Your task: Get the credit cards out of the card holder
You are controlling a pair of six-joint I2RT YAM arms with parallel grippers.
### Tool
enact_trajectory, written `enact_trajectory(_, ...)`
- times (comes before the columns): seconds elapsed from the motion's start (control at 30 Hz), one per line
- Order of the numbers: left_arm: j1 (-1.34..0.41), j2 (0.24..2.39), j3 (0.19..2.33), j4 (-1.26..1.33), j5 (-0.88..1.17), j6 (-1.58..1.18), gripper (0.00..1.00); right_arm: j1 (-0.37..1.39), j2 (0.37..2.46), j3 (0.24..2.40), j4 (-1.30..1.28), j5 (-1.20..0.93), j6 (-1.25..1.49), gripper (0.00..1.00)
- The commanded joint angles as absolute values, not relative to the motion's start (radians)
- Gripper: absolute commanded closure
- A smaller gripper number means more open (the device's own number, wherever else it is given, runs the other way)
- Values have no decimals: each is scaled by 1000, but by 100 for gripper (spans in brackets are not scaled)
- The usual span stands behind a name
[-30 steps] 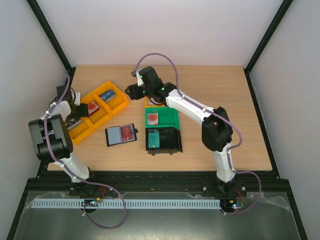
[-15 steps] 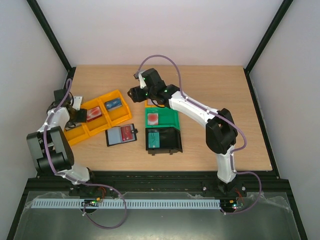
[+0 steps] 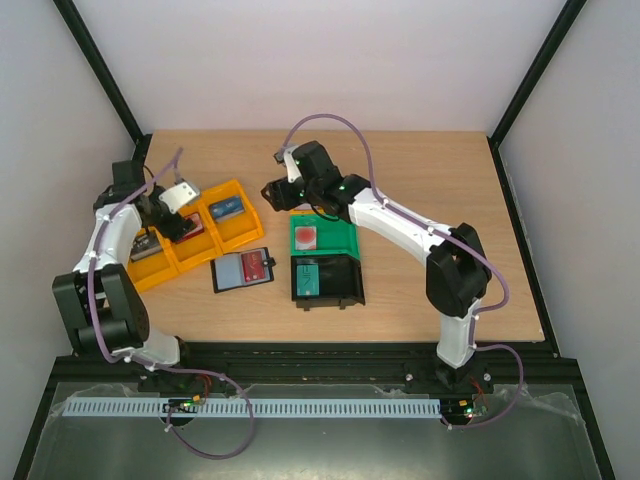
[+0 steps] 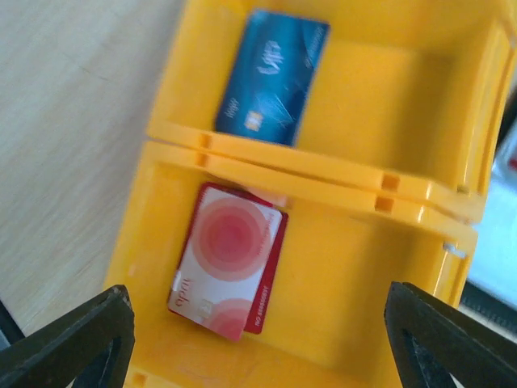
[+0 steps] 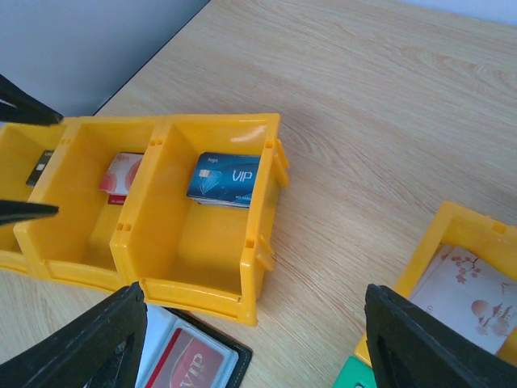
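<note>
Both left fingers [image 4: 73,339] and right fingers [image 5: 89,339] spread at yellow bins [image 5: 202,259] near card holder [image 3: 225,272].

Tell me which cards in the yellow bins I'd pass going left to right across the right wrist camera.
A dark card, partly hidden → pale card with a red spot → blue VIP card → pale flower-print card in the separate yellow bin at the right edge.

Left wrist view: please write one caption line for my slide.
Open left gripper above a yellow bin: a pale red-circled card in one compartment, a blue card in the next.
</note>
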State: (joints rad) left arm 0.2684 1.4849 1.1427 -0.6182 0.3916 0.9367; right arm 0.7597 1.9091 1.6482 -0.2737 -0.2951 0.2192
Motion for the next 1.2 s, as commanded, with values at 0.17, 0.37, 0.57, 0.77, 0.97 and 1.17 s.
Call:
enact_trajectory(0.17,215,1609,1059,-482,209,1342,12,761,1846,1608,-235,-288,187,28)
enact_trajectory(0.37,155,1696,989,-295,108,1323,14,762,1849,1606,-239,-297,178,28)
enact_trajectory(0.57,154,1811,1046,-213,1,1250,16,762,1847,1605,-246,-302,159,28)
enact_trajectory(0.77,156,1878,1081,-255,-33,1273,15,762,1851,1607,-252,-314,139,28)
enact_trajectory(0.97,157,1947,1146,-384,-11,1271,46,762,1850,1613,-261,-328,113,28)
enact_trajectory(1.17,158,1930,1121,-371,14,1252,96,762,1856,1636,-278,-347,91,28)
